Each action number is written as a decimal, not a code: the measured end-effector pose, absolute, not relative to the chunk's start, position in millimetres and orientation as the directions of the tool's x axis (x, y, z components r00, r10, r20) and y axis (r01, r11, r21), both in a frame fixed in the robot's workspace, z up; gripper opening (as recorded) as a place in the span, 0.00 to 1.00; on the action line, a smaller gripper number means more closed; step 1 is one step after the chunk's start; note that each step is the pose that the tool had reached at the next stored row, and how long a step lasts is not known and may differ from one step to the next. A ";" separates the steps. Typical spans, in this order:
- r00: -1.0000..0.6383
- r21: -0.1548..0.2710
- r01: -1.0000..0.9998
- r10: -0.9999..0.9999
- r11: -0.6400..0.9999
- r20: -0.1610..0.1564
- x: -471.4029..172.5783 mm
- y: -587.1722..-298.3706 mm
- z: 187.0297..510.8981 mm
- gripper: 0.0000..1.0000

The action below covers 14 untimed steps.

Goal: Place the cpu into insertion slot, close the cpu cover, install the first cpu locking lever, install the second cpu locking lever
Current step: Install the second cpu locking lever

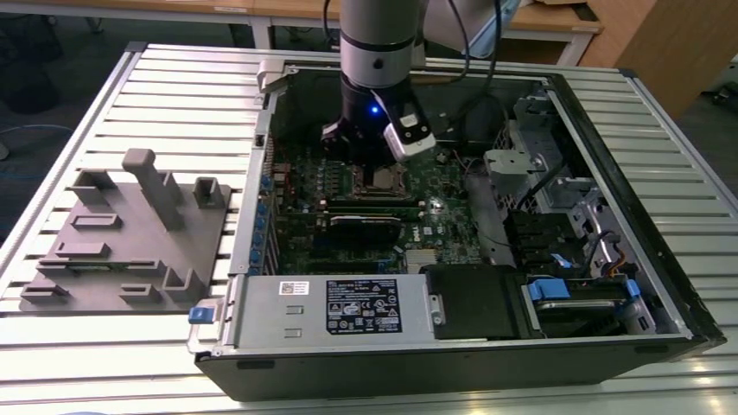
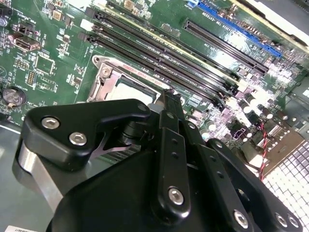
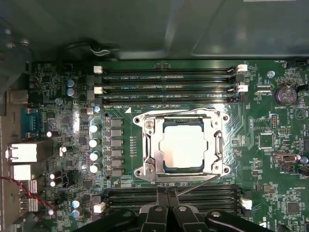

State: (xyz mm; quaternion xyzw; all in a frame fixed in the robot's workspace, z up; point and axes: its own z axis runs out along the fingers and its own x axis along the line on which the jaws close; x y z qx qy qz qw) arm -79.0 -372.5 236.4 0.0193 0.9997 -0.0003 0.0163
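Note:
In the first wrist view the cpu [image 3: 182, 146] lies in the insertion slot [image 3: 181, 145], its dull silver top showing through the cut-out. The cpu cover [image 3: 150, 145] lies flat over it. A thin locking lever [image 3: 195, 185] slants away from the socket's edge nearest the gripper. My gripper [image 3: 166, 192] hangs just off that edge, fingers pressed together, with the lever's free end beside the fingertips. The second wrist view shows a fingertip [image 2: 169, 96] right at the socket frame [image 2: 104, 82]. In the exterior view the arm stands over the socket [image 1: 378, 179].
Long black memory slots [image 3: 169, 77] run on both sides of the socket. The green motherboard [image 1: 346, 216] sits deep in an open computer case [image 1: 645, 259] with a power supply [image 1: 334, 307] at its front. A grey fixture block [image 1: 127, 233] lies at the exterior view's left.

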 end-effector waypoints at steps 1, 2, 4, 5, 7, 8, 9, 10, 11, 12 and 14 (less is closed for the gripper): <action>-0.999 0.000 0.038 0.038 0.999 -0.033 -79.0 -372.6 235.8 0.11; -0.999 0.000 0.038 0.038 0.999 -0.033 -79.1 -372.6 235.3 0.11; -0.999 0.000 0.039 0.039 0.999 -0.033 -79.1 -372.6 234.2 0.11; -0.999 0.000 0.038 0.038 0.999 -0.033 -79.1 -372.6 233.7 0.11; -0.999 0.000 0.039 0.038 0.999 -0.032 -79.1 -372.6 233.6 0.11; -0.999 0.000 0.039 0.038 0.999 -0.033 -79.1 -372.6 233.5 0.11; -0.999 0.000 0.039 0.039 0.999 -0.033 -79.1 -372.6 233.5 0.11; -0.999 0.000 0.039 0.039 0.999 -0.033 -79.1 -372.6 233.5 0.11; -0.999 0.000 0.039 0.039 0.999 -0.033 -79.1 -372.6 233.5 0.11; -0.999 0.000 0.038 0.038 0.999 -0.033 -79.1 -372.5 233.0 0.11; -0.999 0.000 0.039 0.038 0.999 -0.033 -79.1 -372.6 232.6 0.11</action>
